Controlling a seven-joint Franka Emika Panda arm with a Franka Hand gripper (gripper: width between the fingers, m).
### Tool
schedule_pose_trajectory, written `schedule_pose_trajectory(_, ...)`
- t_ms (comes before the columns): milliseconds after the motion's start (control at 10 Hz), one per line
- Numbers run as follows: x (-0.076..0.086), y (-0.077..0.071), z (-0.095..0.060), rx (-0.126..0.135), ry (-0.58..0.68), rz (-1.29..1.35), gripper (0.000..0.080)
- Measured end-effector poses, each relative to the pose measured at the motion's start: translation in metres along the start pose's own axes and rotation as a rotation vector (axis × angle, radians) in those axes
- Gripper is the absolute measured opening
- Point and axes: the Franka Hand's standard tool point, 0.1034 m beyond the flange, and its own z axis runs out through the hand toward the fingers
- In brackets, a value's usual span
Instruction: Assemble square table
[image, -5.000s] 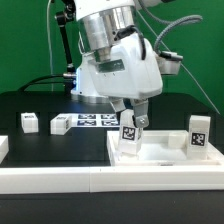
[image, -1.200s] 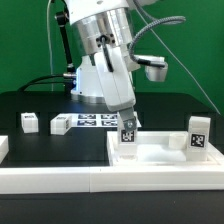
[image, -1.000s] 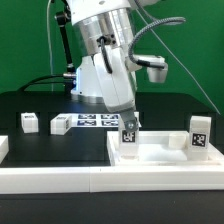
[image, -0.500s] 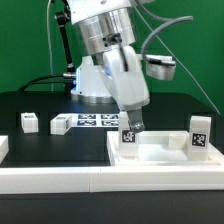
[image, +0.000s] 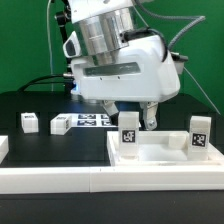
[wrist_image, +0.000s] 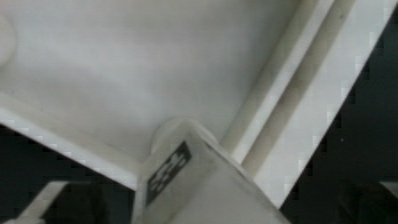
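Observation:
The square table's white slab (image: 165, 152) lies on the black table at the exterior view's right. One white tagged leg (image: 128, 133) stands upright on the slab near its left rim. My gripper (image: 134, 121) hangs over this leg with a finger on each side and a gap to each, so it is open. In the wrist view the leg (wrist_image: 205, 185) rises between the dark fingers (wrist_image: 45, 202), above the slab (wrist_image: 125, 60). A second leg (image: 198, 135) stands at the slab's right. Two more legs (image: 29, 122) (image: 60, 124) lie on the table at the left.
The marker board (image: 95, 120) lies flat behind the slab, under the arm. A long white border bar (image: 90, 180) runs along the front, with a short piece (image: 3, 148) at the left edge. Cables hang behind the arm.
My hand has turned about a quarter turn over the leg, from edge-on to broadside. The leg stays in place with its tag still facing the camera.

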Motion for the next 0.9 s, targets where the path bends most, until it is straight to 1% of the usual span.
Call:
schedule_pose_trajectory(100, 0.0000, 0.0001, 0.0000, -0.003, 0.001, -0.032, 0.0649)
schedule_pose_trajectory(200, 0.0009, 0.0029, 0.0002, -0.050, 0.021, -0.218, 0.0649)
schedule_pose_trajectory(300, 0.0007, 0.0013, 0.0007, -0.085, 0.045, -0.361, 0.0649)
schedule_pose_trajectory(500, -0.0008, 0.0011, 0.0016, -0.137, 0.052, -0.603, 0.0649)
schedule_pose_trajectory(600, 0.0008, 0.0009, 0.0011, -0.153, 0.057, -0.717, 0.0649)
schedule_pose_trajectory(900, 0.0029, 0.0021, 0.0001, -0.158, 0.047, -0.855, 0.0649)
